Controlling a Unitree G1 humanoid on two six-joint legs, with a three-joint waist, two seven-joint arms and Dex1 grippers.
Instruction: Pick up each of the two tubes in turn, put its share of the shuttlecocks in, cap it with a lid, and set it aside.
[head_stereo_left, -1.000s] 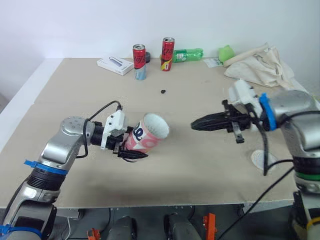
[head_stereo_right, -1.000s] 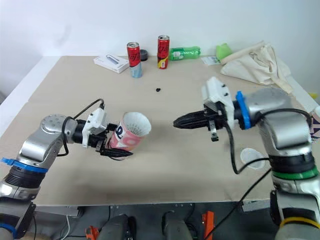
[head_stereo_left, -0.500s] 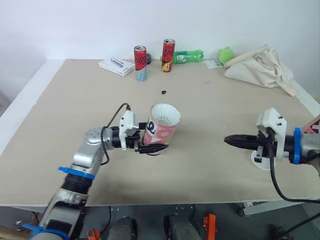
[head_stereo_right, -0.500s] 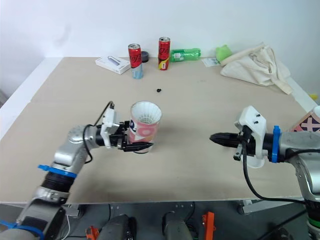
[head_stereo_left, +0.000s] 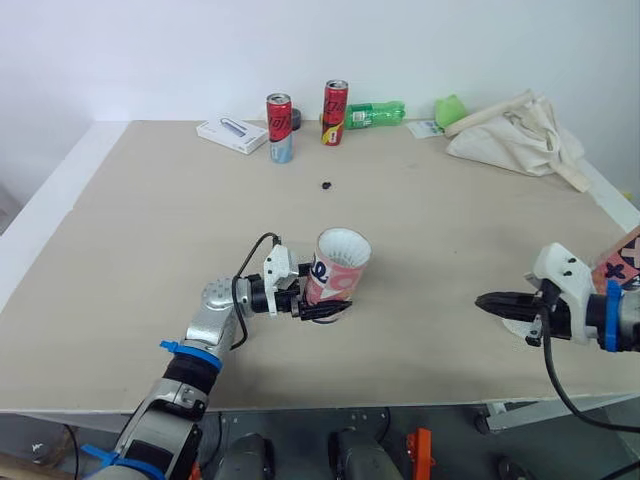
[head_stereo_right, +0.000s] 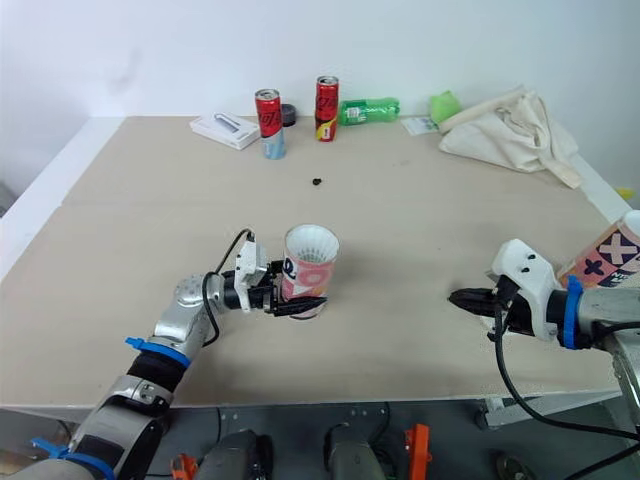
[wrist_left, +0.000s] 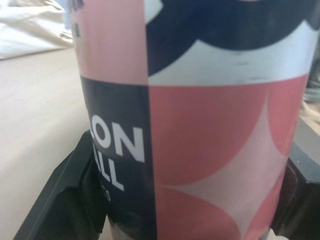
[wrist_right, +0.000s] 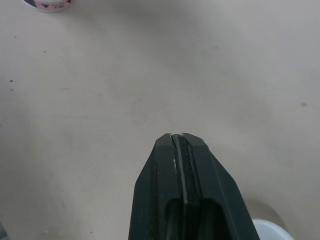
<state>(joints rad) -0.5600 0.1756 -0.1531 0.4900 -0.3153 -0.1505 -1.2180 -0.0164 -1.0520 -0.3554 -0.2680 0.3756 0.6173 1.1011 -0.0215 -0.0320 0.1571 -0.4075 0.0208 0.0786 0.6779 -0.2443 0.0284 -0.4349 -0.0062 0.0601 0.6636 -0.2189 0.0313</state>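
Left gripper (head_stereo_left: 326, 300) grasping the tube (head_stereo_left: 337, 268) low on its body, one black finger (wrist_left: 65, 200) on either side of the pink, navy and white wall. Tube stands near the middle of the desk (head_stereo_left: 150, 220), somewhat toward the near edge, close to upright with a slight lean; mouth faces up and shows white inside (cannot tell how many shuttlecocks). Cannot tell whether its base touches the desk. Right gripper (head_stereo_left: 482, 300) clenched on nothing, the two fingers pressed together with only a thin seam between them, pointing across the desk toward the tube and well apart from it. It is low over the near right part of the desk. White lid (wrist_right: 272, 231) lies flat on the desk just beneath that gripper, near the right edge. Second tube (head_stereo_right: 605, 255), pink with navy crosses, is at the desk's right edge behind the right wrist; cannot tell what it rests on. Along the far edge: white box (head_stereo_left: 231, 133), two red cans (head_stereo_left: 279, 125) (head_stereo_left: 335, 97), green bottle (head_stereo_left: 375, 110) on its side, cloth bag (head_stereo_left: 515, 130) at the far right corner. Small dark speck (head_stereo_left: 327, 183) on the desk between cans and tube.
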